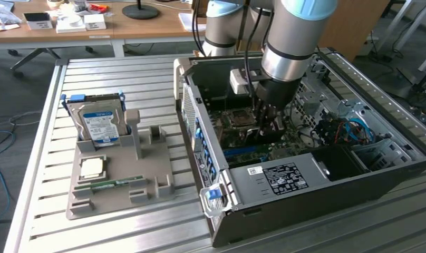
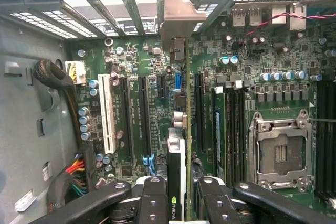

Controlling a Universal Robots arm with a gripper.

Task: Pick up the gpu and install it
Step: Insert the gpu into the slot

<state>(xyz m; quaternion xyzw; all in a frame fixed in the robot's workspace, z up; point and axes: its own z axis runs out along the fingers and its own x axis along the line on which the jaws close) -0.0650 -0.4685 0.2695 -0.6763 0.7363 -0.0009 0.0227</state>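
Observation:
My gripper (image 1: 268, 125) reaches down inside the open computer case (image 1: 381, 174), over the motherboard (image 1: 238, 138). In the wrist view the gripper (image 2: 181, 203) is shut on the gpu (image 2: 177, 150), which I see edge-on: a thin green board with a black cooler face. Its silver end bracket (image 2: 181, 17) sits at the case's rear slot openings. The card runs along the motherboard (image 2: 247, 51) between two long black expansion slots (image 2: 144, 114). Whether its edge is seated in a slot I cannot tell.
A grey parts holder (image 1: 153, 158) on the slatted table at the exterior view's left carries a hard drive (image 1: 99, 124), a CPU chip (image 1: 93, 167) and a memory stick (image 1: 114, 183). Inside the case are a CPU socket (image 2: 278, 153), a white slot (image 2: 107, 114) and a cable bundle (image 2: 55, 80).

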